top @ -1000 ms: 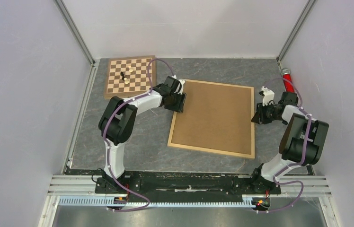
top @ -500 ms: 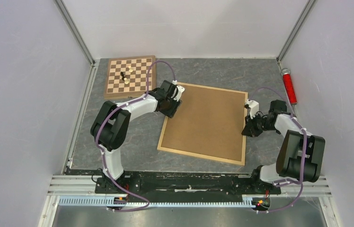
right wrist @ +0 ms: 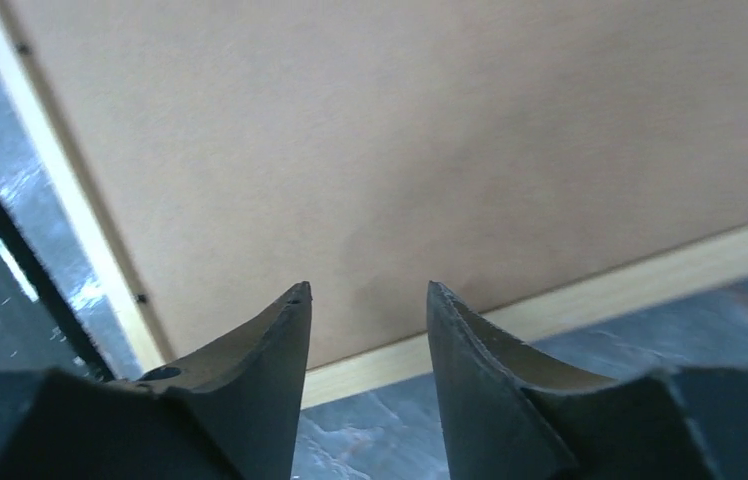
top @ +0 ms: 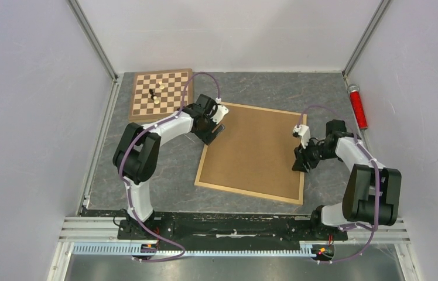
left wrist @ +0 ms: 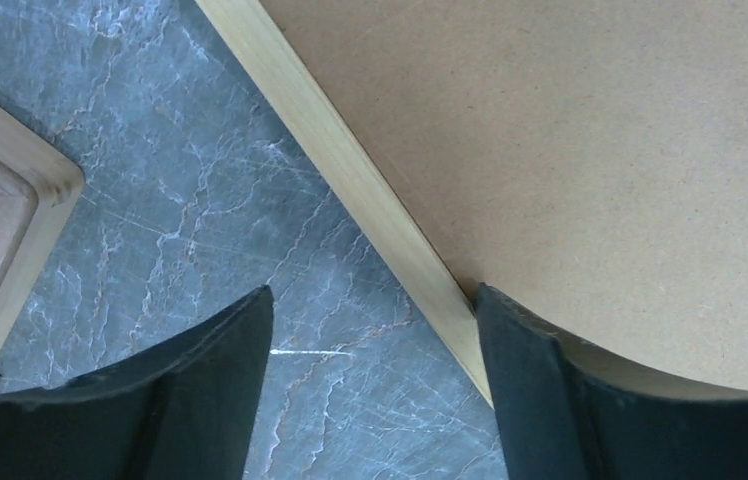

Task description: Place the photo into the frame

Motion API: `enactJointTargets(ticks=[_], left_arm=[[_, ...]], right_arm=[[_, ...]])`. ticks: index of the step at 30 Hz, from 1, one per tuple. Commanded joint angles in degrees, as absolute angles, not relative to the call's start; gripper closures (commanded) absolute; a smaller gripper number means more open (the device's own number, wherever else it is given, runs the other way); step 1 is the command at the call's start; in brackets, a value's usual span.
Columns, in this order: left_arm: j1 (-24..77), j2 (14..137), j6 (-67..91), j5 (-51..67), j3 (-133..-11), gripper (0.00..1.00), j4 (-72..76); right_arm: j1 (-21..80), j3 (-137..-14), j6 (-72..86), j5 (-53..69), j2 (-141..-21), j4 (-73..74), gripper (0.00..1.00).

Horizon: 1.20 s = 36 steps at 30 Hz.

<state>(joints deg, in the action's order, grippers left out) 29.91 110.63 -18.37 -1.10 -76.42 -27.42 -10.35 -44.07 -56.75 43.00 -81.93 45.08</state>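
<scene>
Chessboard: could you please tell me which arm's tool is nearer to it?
Left. The left tool sits at the frame's far-left corner, just beside the chessboard; the right tool is at the frame's right edge, well away.

Robotics lab test cell: white panels (top: 29, 117) enclose three sides, aluminium posts (top: 92, 38) mark the upper corners, a mounting rail (top: 234, 227) spans the bottom.

High rear overview, wrist cameras close, facing down, all sharing the frame (top: 248, 192)
</scene>
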Motion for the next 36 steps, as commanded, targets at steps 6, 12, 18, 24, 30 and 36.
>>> enactJointTargets(ticks=[6,12,18,24,30,36], left_arm=[[32.1,100.4,-21.7,10.1,-80.3,0.14,-35.5],[41.6,98.3,-24.8,13.0,-80.3,0.16,-41.7],[55.3,99.9,-28.0,10.7,-79.3,0.2,-44.9],[63.4,102.0,-30.1,10.1,-79.4,0.21,-45.0],[67.3,105.5,-31.0,10.6,-80.4,0.24,-41.8],[71.1,110.9,-29.6,8.3,-83.0,0.29,-37.2]], right_arm=[[-10.4,-52.5,-43.5,33.8,-78.5,31.0,0.5],[-12.7,-51.6,-35.0,30.4,-77.8,24.9,0.52],[-17.8,-51.2,-30.7,28.4,-75.8,23.5,0.53],[-20.0,-49.1,-32.1,28.5,-74.1,24.7,0.54],[-21.6,-46.9,-33.4,29.7,-73.0,25.0,0.56],[-23.8,-46.0,-34.7,30.9,-74.3,24.9,0.57]])
